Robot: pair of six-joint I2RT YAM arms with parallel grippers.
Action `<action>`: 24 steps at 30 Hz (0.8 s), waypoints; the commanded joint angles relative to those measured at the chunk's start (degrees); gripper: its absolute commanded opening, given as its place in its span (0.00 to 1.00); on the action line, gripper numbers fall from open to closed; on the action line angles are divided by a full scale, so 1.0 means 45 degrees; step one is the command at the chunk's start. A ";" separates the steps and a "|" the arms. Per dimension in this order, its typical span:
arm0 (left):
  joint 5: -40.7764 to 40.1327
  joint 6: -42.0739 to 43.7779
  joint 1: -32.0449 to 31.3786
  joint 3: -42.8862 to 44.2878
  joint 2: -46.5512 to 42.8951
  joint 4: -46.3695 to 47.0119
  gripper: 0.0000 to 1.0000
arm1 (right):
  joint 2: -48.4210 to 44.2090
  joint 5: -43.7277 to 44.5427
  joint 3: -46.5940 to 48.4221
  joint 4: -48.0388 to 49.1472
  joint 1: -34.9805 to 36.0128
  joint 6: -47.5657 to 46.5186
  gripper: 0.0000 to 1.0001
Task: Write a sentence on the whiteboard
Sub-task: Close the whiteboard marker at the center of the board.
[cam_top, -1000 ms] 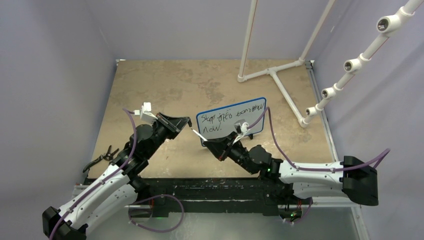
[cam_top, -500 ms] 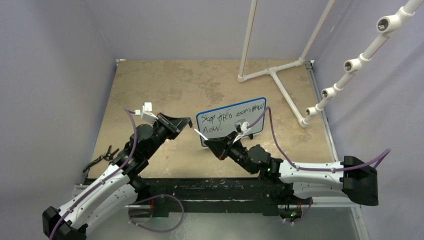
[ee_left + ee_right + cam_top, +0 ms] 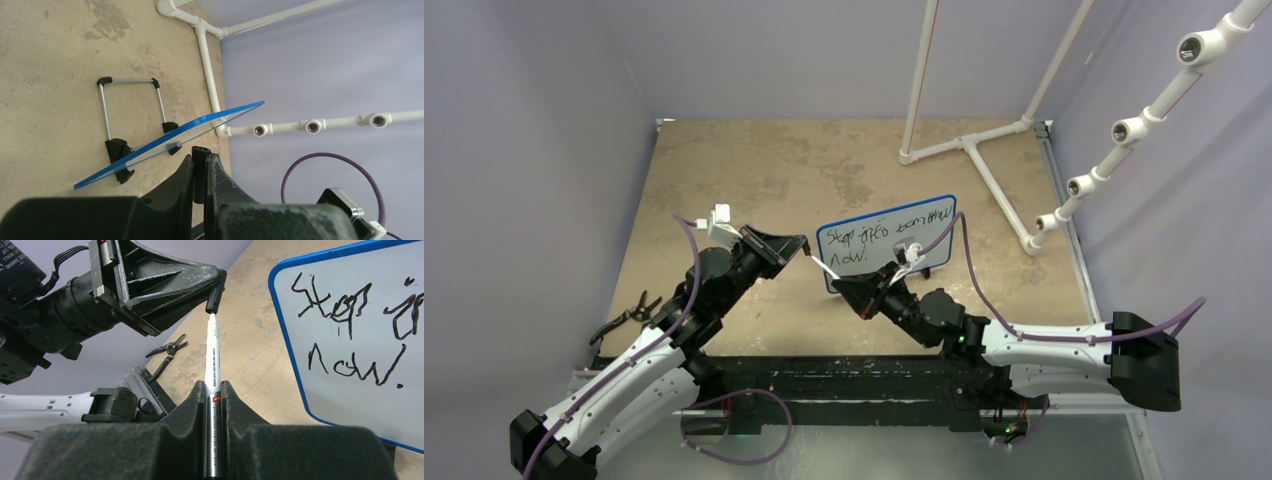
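Evidently the writing was done: the whiteboard (image 3: 937, 243) stood tilted back on its wire stand (image 3: 130, 80) near the middle of the tabletop (image 3: 754, 170), a little toward the right edge. The sentence (image 3: 357, 335) ran across it in two black lines and ended in a full stop.

The step in hand looked like recapping. Just off the board's left side, toward the near edge, the right gripper (image 3: 212, 390) was pinching the marker (image 3: 212, 360) by its barrel, with the tip pointed away from the board. The left gripper (image 3: 802, 244) was pressed together on the black cap (image 3: 215, 290), whose mouth faced the tip. Tip and mouth met, but how far the tip sat inside could not be told.

The next move, as I judge it, called for keeping pen and cap on one line and pushing them together until the cap seated, with no sideways slip toward the board. The cap was the only holder in view, and it took in just the pen's tip.

Farther out, pliers (image 3: 624, 318) lay by the left edge toward the near corner, and a white pipe frame (image 3: 969, 145) stood at the far right corner.
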 commanded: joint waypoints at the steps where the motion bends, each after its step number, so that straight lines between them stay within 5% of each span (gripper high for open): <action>1: 0.0192 -0.0187 0.0073 -0.0108 -0.0001 0.0640 0.00 | 0.0124 0.0424 0.0558 0.0213 0.0061 0.0135 0.00; 24: -0.0044 -0.0536 0.0064 -0.0506 -0.0265 0.0854 0.00 | 0.1583 0.2077 0.1638 0.0855 0.0057 -0.0306 0.00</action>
